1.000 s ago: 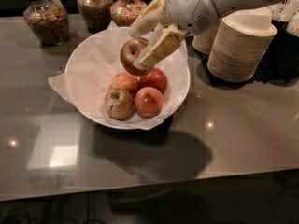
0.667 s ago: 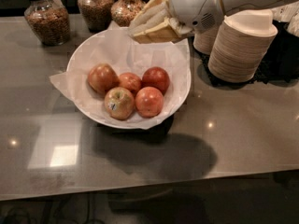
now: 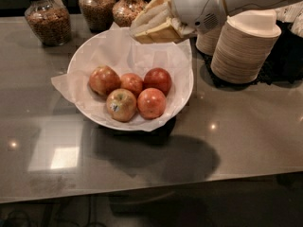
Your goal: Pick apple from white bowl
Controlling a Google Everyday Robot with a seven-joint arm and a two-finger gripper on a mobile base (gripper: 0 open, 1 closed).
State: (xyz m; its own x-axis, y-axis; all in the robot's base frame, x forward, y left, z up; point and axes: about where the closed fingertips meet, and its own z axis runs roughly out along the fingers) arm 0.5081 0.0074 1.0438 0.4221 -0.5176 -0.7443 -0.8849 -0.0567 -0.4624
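Camera view: hand above white bowl rim; 5 apples inside.

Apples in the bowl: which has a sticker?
The front-left, yellowish apple; the other four show none. The pincer hovers above the white bowl's far rim.

The single camera is looking down steeply from the near side of the grey counter, facing toward 12 o'clock and standing fairly close. It is framing the white bowl just left of centre, with the jars lining the far edge around 11 o'clock. The gripper is hanging over the bowl's far rim at about 1 o'clock.
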